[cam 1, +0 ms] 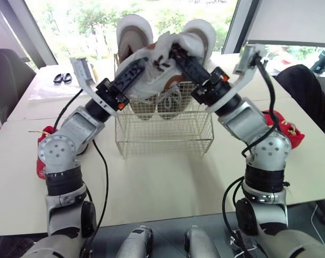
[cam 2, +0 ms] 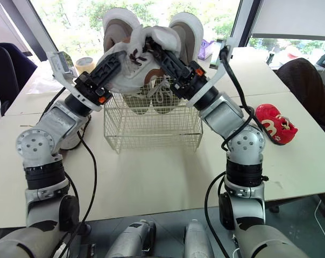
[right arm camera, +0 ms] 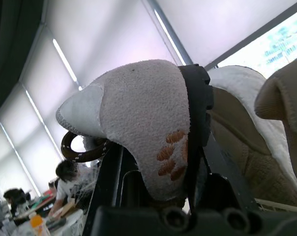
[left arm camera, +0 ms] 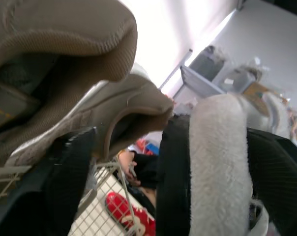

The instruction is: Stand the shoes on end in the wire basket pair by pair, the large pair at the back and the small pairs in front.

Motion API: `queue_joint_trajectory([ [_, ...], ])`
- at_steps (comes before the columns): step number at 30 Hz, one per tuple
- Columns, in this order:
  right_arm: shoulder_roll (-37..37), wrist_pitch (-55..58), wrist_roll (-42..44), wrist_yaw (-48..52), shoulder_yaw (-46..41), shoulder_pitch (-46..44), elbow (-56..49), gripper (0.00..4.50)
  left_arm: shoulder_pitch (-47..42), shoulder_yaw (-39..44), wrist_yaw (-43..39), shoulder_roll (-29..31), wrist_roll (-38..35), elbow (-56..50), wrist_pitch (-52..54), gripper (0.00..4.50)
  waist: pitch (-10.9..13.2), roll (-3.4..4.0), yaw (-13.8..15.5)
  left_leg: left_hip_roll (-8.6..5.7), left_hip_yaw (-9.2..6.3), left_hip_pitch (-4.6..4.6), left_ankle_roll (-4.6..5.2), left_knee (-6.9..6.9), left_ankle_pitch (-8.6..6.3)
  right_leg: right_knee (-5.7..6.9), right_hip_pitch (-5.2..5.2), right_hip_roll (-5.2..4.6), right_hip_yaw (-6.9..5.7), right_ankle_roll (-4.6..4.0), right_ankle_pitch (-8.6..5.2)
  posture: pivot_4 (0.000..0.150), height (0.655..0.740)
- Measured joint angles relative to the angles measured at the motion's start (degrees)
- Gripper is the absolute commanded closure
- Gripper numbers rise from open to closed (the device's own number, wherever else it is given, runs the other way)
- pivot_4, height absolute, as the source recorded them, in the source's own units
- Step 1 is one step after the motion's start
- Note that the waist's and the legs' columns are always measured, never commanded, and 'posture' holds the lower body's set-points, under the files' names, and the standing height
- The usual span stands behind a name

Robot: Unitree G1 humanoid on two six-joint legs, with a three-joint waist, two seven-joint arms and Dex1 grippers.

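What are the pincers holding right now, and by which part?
Only one holds a small white shoe: right pincer at the paw-print heel, left pincer open and empty.

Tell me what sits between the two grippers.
A small white shoe, clamped by the right gripper alone above the wire basket; the left eye view shows it.

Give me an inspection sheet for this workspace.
Surface: beige table.
Job's things: wire basket mid-table; large pair on end at its back; one white shoe held above it, the other on the table at the left; red shoes lying on the table at both sides.
Clutter: tape roll and a black item on the far side.
Grippers: left gripper open, right gripper shut on one white shoe.
Cables: black cables loop from both arms.
Surroundings: windows, dark chair.
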Motion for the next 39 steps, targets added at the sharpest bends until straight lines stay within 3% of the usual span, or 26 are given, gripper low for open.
queue_joint_trajectory([
  [4,-16.17,0.7,-9.5,13.22,1.25,-7.69,9.65,3.9,6.55,-1.46,-10.9,14.59,3.21,-3.12,4.97,0.0,0.03,0.05,0.19,0.0,0.06,-0.01,0.28,-0.09,-0.17,-0.1,-0.01,0.02,-0.02,-0.01,-0.01,0.15,0.74],
  [8,-24.88,-8.53,-24.66,34.26,9.68,-16.29,22.13,3.9,7.22,-2.08,-17.51,19.41,7.33,-3.29,4.98,0.0,0.04,0.05,0.29,0.01,0.1,0.01,0.3,-0.01,-0.18,-0.13,0.08,0.02,-0.04,0.0,0.0,0.15,0.74],
  [13,-26.42,-18.41,-35.87,52.3,15.72,-20.82,32.47,3.9,7.07,-2.32,-19.38,19.6,10.34,-3.27,3.93,0.0,0.03,0.01,0.22,0.02,0.07,0.01,0.3,-0.01,-0.18,-0.15,0.09,-0.01,-0.04,0.01,0.0,0.15,0.74],
  [18,-23.9,-24.26,-43.02,61.64,18.42,-21.25,40.05,3.9,6.83,-2.49,-19.76,19.36,11.07,-3.75,3.85,0.0,0.04,0.02,0.1,0.02,0.06,-0.03,0.19,-0.08,-0.13,-0.14,-0.04,-0.02,-0.01,0.01,0.0,0.15,0.74],
  [30,-18.31,-33.14,-50.86,62.61,16.8,-16.3,45.8,3.9,6.89,-2.6,-19.14,17.48,12.48,-5.34,3.81,0.0,0.04,0.02,0.35,0.02,0.04,-0.03,-0.1,-0.09,0.03,-0.13,-0.03,-0.03,0.0,0.0,0.0,0.15,0.74],
  [31,-18.28,-33.4,-51.25,62.19,16.7,-15.24,45.7,2.88,6.89,-2.64,-19.09,17.3,12.61,-5.39,3.81,0.0,0.04,0.02,0.34,0.01,0.04,-0.04,-0.1,-0.09,0.03,-0.13,-0.04,-0.03,0.0,0.0,0.0,0.15,0.74],
  [37,-19.78,-31.19,-52.36,60.98,15.86,-10.23,37.45,0.05,6.97,-3.19,-19.06,17.51,13.41,-5.75,3.91,0.0,0.04,0.02,0.24,0.02,0.03,-0.03,-0.11,-0.11,0.04,-0.12,-0.06,-0.02,0.0,0.0,0.0,0.15,0.74],
  [39,-21.1,-29.31,-52.39,60.58,15.37,-8.96,33.69,0.05,7.81,-3.11,-19.08,18.22,13.45,-6.14,3.98,0.0,0.04,0.02,0.25,0.02,0.04,-0.03,-0.11,-0.11,0.03,-0.12,-0.06,-0.03,0.0,0.0,0.0,0.15,0.74],
])
